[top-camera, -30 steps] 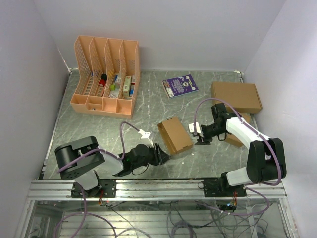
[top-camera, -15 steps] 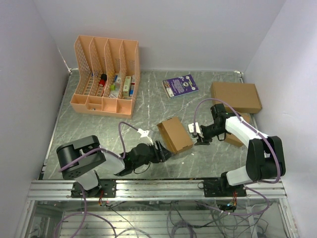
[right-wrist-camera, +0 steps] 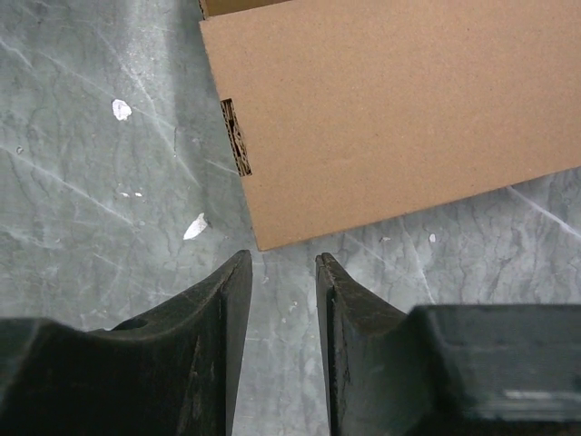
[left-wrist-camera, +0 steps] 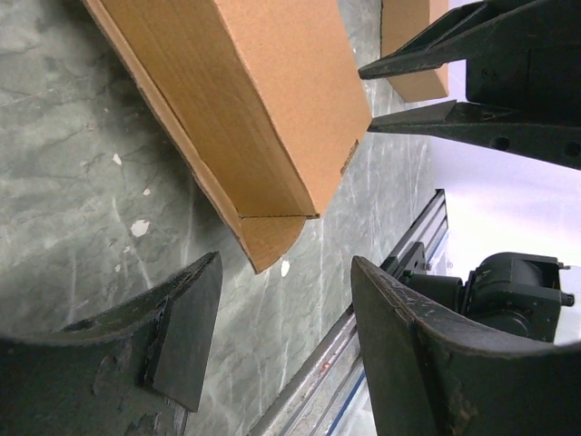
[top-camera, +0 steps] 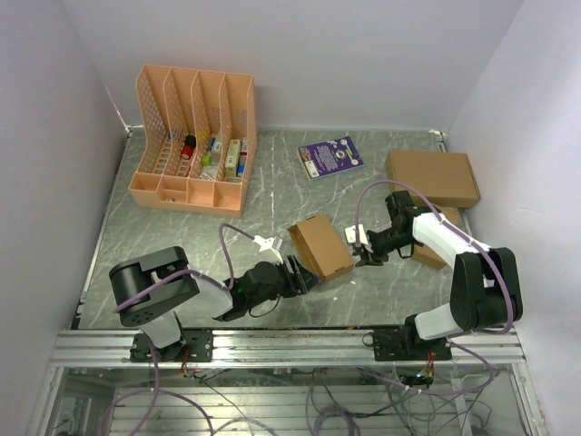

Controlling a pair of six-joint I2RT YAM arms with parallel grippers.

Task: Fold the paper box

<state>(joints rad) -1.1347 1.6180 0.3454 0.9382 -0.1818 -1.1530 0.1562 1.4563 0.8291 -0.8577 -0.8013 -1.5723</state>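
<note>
The paper box (top-camera: 320, 246) lies folded up as a slim brown carton in the middle of the table. In the left wrist view its near end (left-wrist-camera: 263, 100) shows a rounded tab sticking out just beyond my fingertips. My left gripper (top-camera: 300, 274) (left-wrist-camera: 283, 271) sits at the box's near left corner, open, with nothing between its fingers. On the box's right side, my right gripper (top-camera: 361, 245) (right-wrist-camera: 281, 262) points at a corner of the box (right-wrist-camera: 399, 109). Its jaws stand a narrow gap apart, empty and just short of the cardboard.
A larger brown cardboard box (top-camera: 432, 177) sits at the back right. Another small brown carton (top-camera: 434, 247) lies partly under my right arm. A purple booklet (top-camera: 330, 156) lies at the back, and a pink file organizer (top-camera: 193, 138) stands at the back left.
My left gripper has opened wider and crept slightly toward the box's corner. My right gripper's jaws have narrowed. The box has not moved.
</note>
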